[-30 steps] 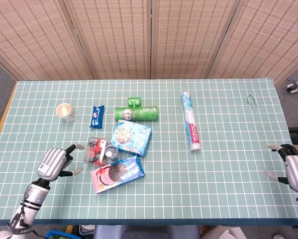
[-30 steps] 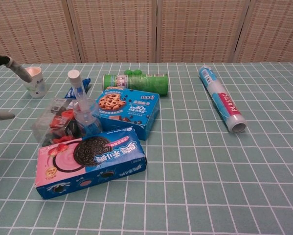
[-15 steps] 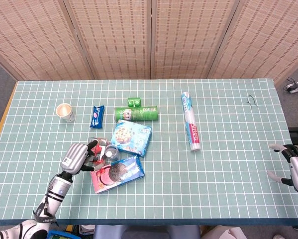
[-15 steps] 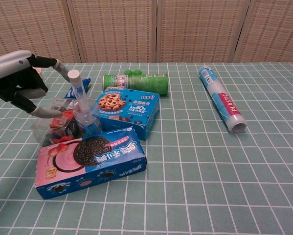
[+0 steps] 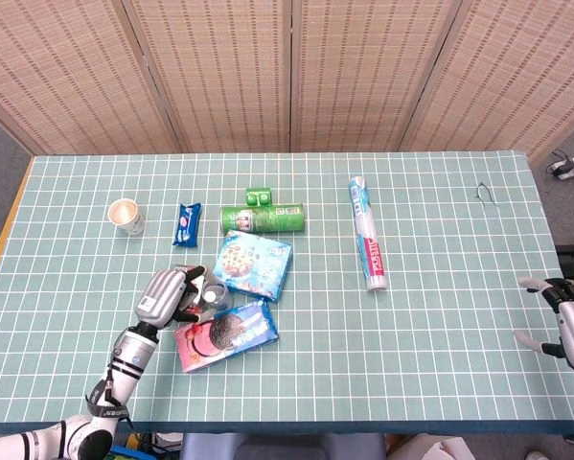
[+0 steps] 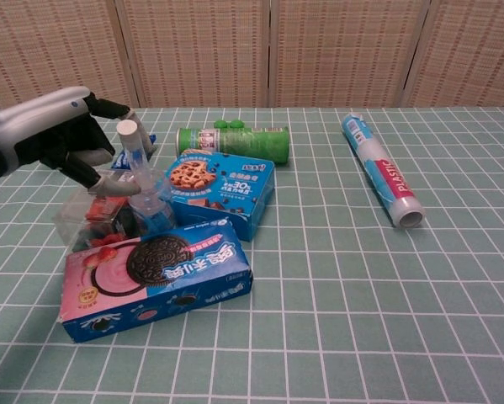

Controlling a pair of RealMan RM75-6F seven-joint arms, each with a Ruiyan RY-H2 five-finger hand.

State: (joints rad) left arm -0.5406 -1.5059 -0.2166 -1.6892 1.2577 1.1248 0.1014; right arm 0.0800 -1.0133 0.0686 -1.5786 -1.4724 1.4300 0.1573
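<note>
Fingers of the left hand [image 6: 62, 135] are spread and curling round the spray bottle [image 6: 142, 189]; one fingertip sits at the white cap, another lies against the bottle's neck; not clamped as far as I can tell, touching at most. Bottle stands upright near the table's [image 5: 440, 364] left front, wedged between the clear plastic tray [image 6: 87, 217] of red items and the blue cookie box [image 6: 220, 192], with the pink-and-blue Oreo box [image 6: 155, 279] just in front.

Change over the last second: left hand came in from just left of the tray, fingertips already close to the cluster, first to the tray's edge, now right over tray and bottle; the head view shows the left hand [image 5: 169, 292] covering the tray and meeting the bottle. My read: reach is finished, grasp is forming but not closed; bottle has not tilted or shifted against its neighbours in either view.

Right hand [image 5: 571, 331] hangs at the table's right edge, fingers apart, holding nothing; it slid slightly outward a second ago and has sat the same since.

Everything else unchanged: green can [image 5: 263, 218] lying on its side behind the cookie box; plastic wrap roll [image 5: 367, 235] lying alone further right; paper cup [image 5: 125, 215] and small blue packet [image 5: 187, 222] at rear left.
</note>
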